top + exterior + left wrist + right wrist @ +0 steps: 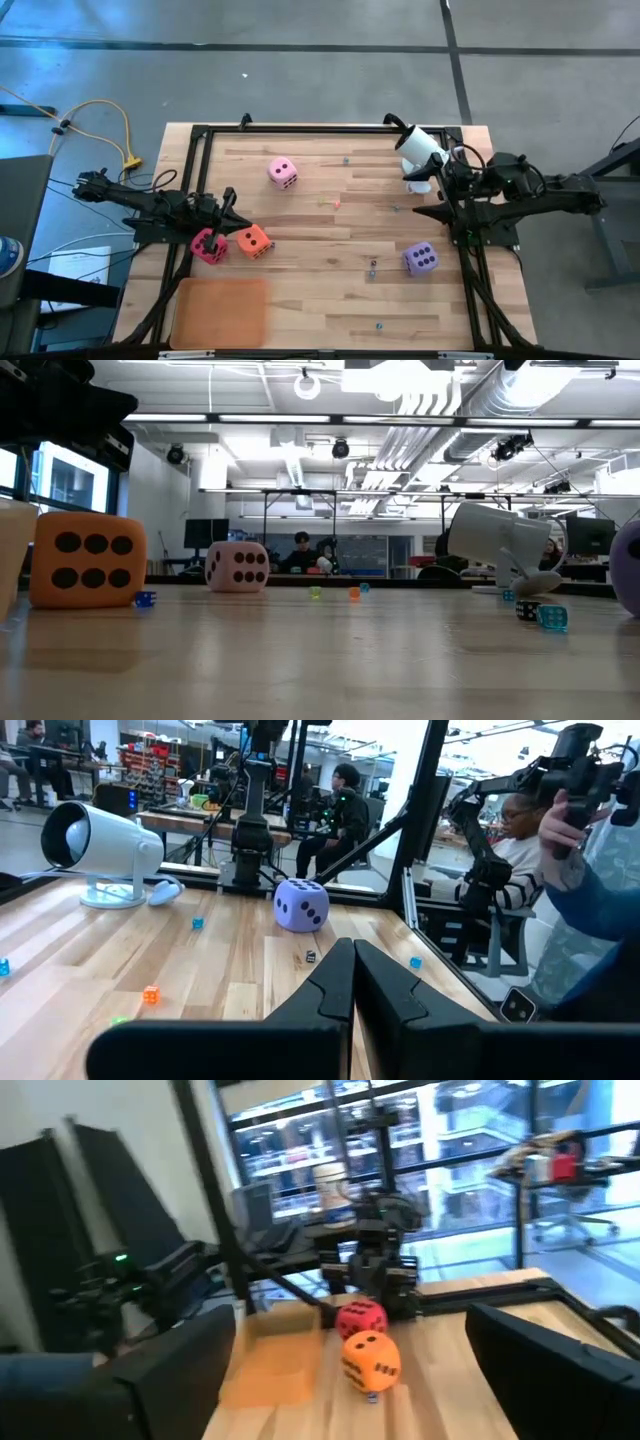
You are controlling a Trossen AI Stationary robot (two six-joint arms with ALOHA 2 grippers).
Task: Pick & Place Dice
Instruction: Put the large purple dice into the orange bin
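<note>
The magenta die [208, 245] and the orange die [252, 241] sit side by side on the table near its left edge. My left gripper [238, 218] hovers just beyond them. It is shut and empty in the left wrist view [352, 970]. The light pink die [282, 172] rests toward the far side, and the purple die [420, 260] toward the near right. My right gripper [418, 210] waits at the right edge, above the purple die's far side. Its fingers [180, 1370] stand wide apart and face the magenta [360, 1320] and orange [370, 1358] dice.
A flat orange tray [220, 310] lies at the near left corner. A white lamp-like device [420, 150] stands at the far right. Several tiny coloured dice [548, 616] are scattered over the wood. A black frame [330, 128] rims the table. A person [590, 870] stands beyond the right edge.
</note>
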